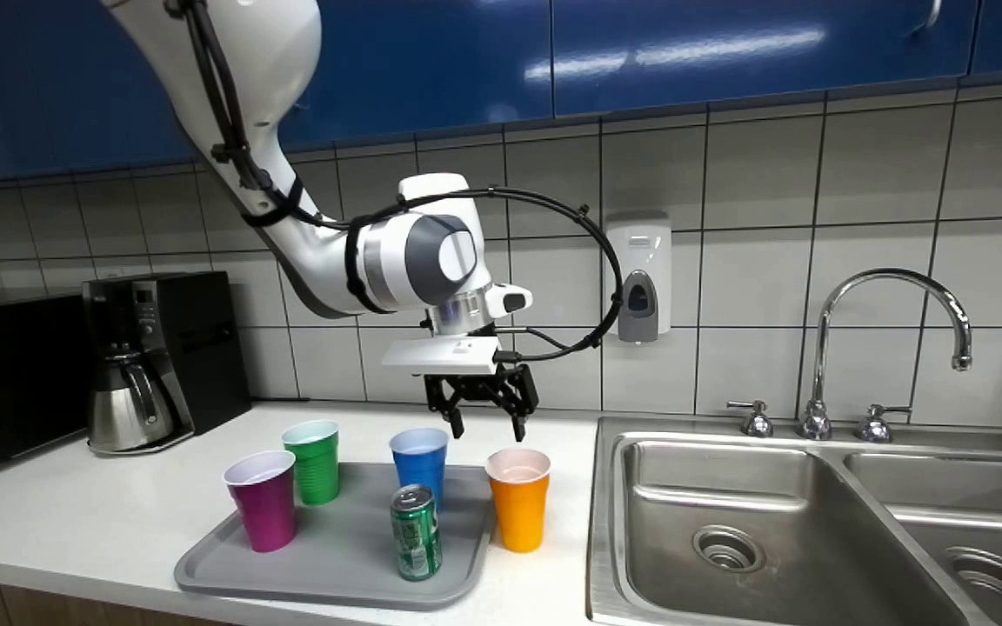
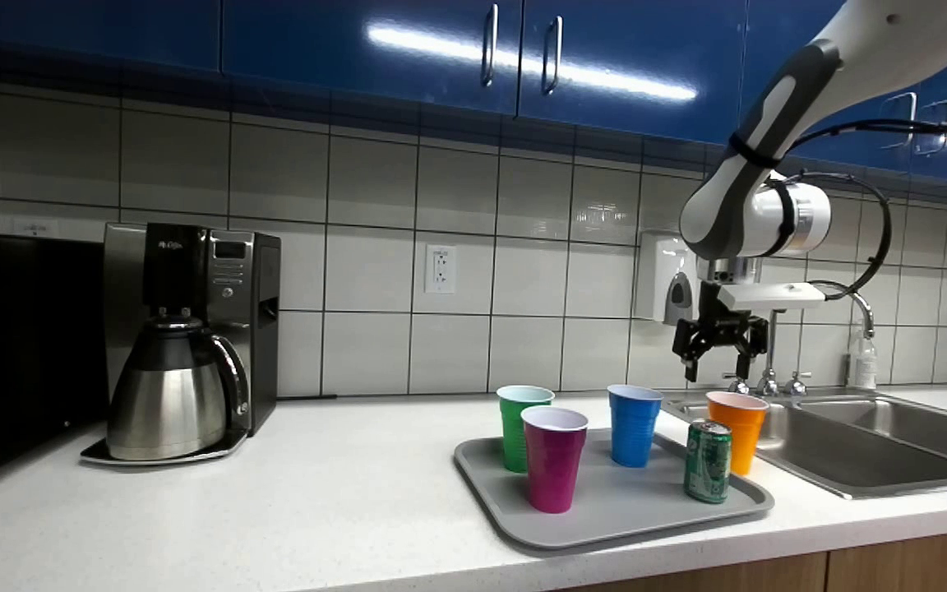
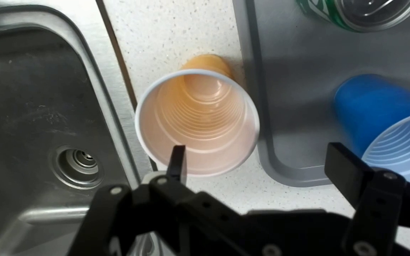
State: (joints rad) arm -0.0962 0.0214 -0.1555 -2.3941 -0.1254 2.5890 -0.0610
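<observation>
In an exterior view, we are seeing the gripper (image 1: 489, 429) hanging near the middle of the frame, its jaws standing wide apart and released. Just below it, in the lower middle, the orange cup (image 1: 520, 513) is standing upright on the white counter (image 1: 92, 513), just beside the gray tray (image 1: 344, 556). In the wrist view, we are looking into that cup at mid-frame. On the tray, the green can (image 1: 417, 541), blue cup (image 1: 421, 462), green cup (image 1: 317, 469) and purple cup (image 1: 264, 506) are standing lower left of centre. Farther out, the sink (image 1: 607, 522) is filling the lower right and the coffee maker (image 1: 192, 348) is sitting at left.
</observation>
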